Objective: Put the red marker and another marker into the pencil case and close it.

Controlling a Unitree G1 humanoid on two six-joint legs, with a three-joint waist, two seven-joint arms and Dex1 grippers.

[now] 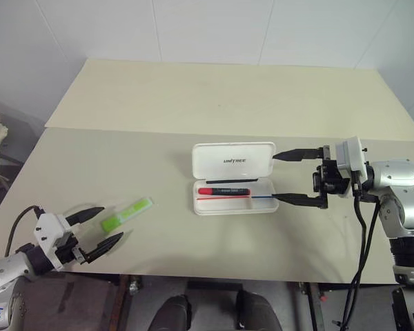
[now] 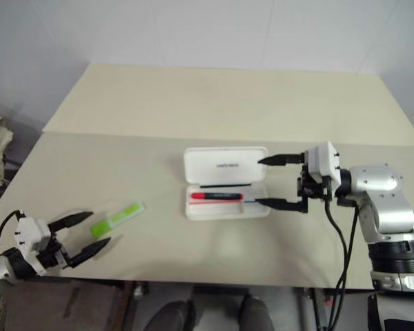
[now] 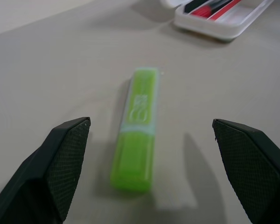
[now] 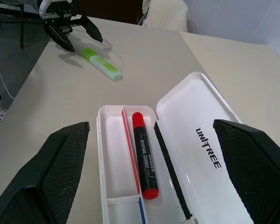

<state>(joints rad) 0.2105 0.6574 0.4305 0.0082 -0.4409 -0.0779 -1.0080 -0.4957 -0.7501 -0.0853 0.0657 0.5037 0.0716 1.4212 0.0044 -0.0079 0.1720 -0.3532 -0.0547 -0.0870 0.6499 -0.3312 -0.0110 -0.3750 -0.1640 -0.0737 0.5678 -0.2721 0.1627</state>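
Note:
The white pencil case (image 1: 234,160) lies open at the table's middle, lid flat behind the tray. The red marker (image 1: 223,191) rests in the tray (image 4: 113,158), black barrel with red ends. My right gripper (image 1: 284,177) hangs open just right of the case, its fingers pointing left at it, nothing between them. The lime-green marker (image 1: 127,214) lies on the table at the front left. My left gripper (image 1: 96,228) is open close beside its near end, fingers (image 3: 60,161) either side of it without touching.
The table (image 1: 214,103) is cream, with a seam running across behind the case. Its front edge runs just below my left gripper. A cable hangs from my right arm down past the table's front edge, near its right end.

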